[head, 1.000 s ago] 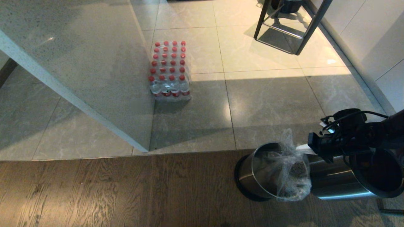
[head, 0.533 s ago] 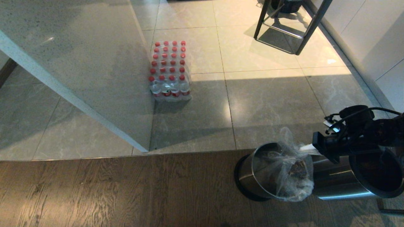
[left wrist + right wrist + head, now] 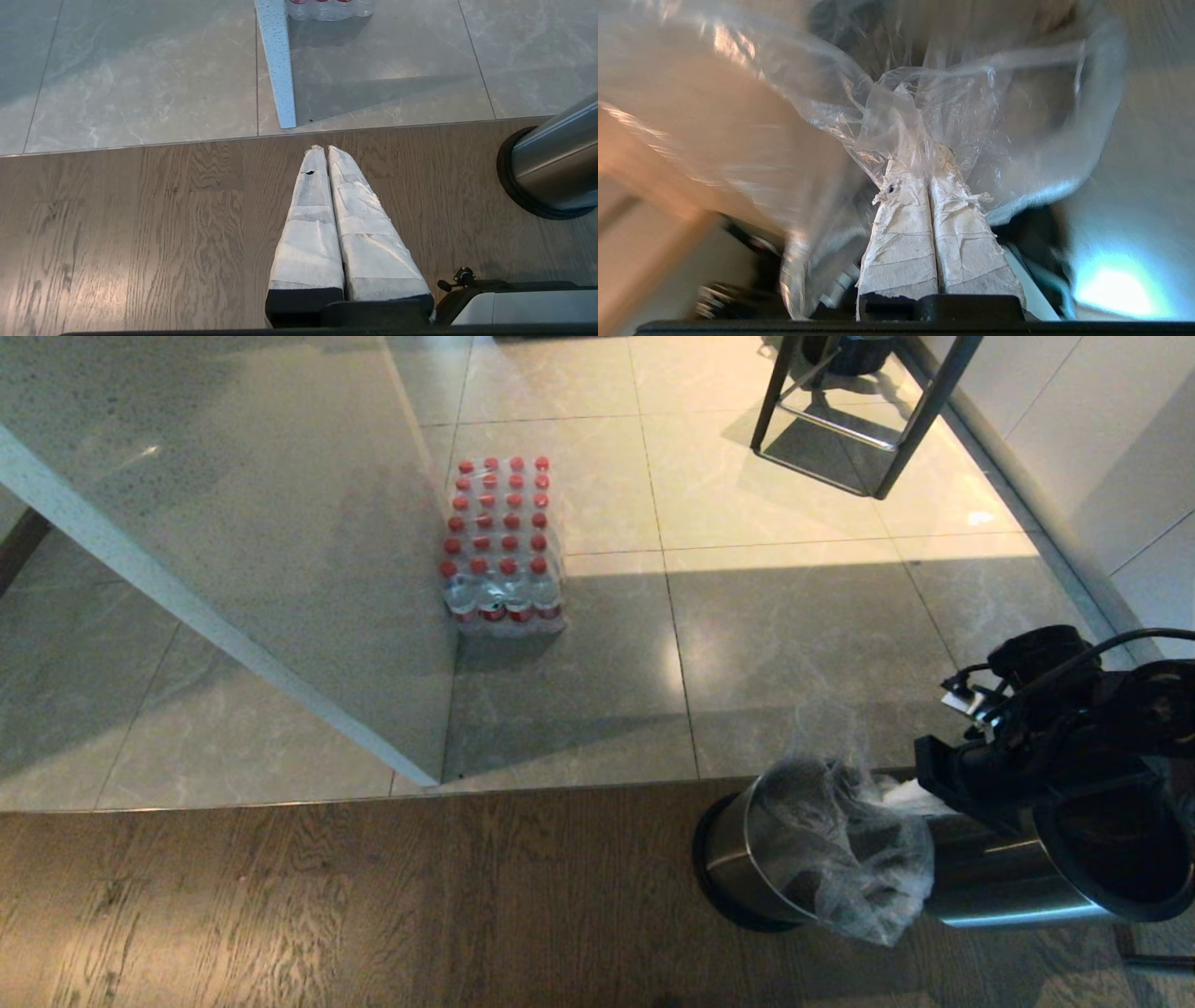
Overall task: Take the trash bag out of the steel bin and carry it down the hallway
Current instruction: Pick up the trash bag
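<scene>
**Bag clamped over the bin, tile floor open beyond**

Nearest the robot runs a strip of wooden floor (image 3: 373,905), bare along most of its width. The left gripper (image 3: 324,148) hangs low over this wood with its taped fingers pressed together, holding nothing. At the right end of the strip, the steel bin (image 3: 747,859) appears tipped, its mouth (image 3: 1116,845) toward the right and its black base (image 3: 523,186) near the seam where wood meets tile. The right gripper (image 3: 924,151) sits over the bin, fingers clenched on a gathered fold of the trash bag (image 3: 854,859). The bag hangs from that grip, draped across the far part of the bin's side; its lower end reaches just past the bin wall.

Beyond the seam the tiled floor (image 3: 794,635) lies open straight ahead of the bin, with clear room toward the far side. To the left, a pale slab edge (image 3: 215,625) cuts diagonally across the view and ends in a corner close to the seam. A shrink-wrapped pack of red-capped bottles (image 3: 502,546) stands on the tile just beside that slab, well apart from the bin. Farthest off, dark metal stool legs (image 3: 864,420) stand near the right-hand white wall (image 3: 1111,448), narrowing the passage there.
</scene>
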Controlling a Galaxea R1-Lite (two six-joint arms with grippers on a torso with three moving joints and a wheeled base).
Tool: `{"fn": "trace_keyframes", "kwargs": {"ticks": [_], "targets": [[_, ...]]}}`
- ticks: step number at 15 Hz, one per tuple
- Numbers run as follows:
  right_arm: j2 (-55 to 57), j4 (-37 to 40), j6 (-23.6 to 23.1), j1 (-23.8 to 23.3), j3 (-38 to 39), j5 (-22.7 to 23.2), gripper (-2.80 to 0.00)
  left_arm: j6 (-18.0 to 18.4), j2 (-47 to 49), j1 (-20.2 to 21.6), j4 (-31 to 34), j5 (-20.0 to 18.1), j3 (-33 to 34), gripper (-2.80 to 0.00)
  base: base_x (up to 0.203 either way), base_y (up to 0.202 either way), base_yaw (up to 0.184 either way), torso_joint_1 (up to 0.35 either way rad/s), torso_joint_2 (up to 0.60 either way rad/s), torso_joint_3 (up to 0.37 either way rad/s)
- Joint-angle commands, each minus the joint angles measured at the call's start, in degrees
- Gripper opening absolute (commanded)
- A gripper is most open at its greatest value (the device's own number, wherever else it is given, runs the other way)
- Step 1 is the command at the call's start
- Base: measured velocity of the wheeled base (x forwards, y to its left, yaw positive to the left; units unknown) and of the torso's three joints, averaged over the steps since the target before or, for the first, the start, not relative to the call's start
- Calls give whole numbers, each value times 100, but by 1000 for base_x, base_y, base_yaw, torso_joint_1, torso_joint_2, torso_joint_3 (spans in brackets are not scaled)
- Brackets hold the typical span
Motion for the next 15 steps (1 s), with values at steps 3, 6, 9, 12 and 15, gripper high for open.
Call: {"fn": "trace_keyframes", "kwargs": {"ticks": [3,6,9,12,15], "targets": [[-2,181,-181,960,97,-1273,-280,2,1,0,2,0,0,-280,0,0,0,0,0,0],[118,138,-240,1143,51,-1463,-280,2,1,0,2,0,0,-280,0,0,0,0,0,0],[121,167,-306,1194,43,-1454,-280,2,1,0,2,0,0,-280,0,0,0,0,0,0],[108,148,-465,1198,60,-1527,0,2,1,0,2,0,0,-280,0,0,0,0,0,0],[-43,128,-466,1194,109,-1713,0,2,1,0,2,0,0,-280,0,0,0,0,0,0]]}}
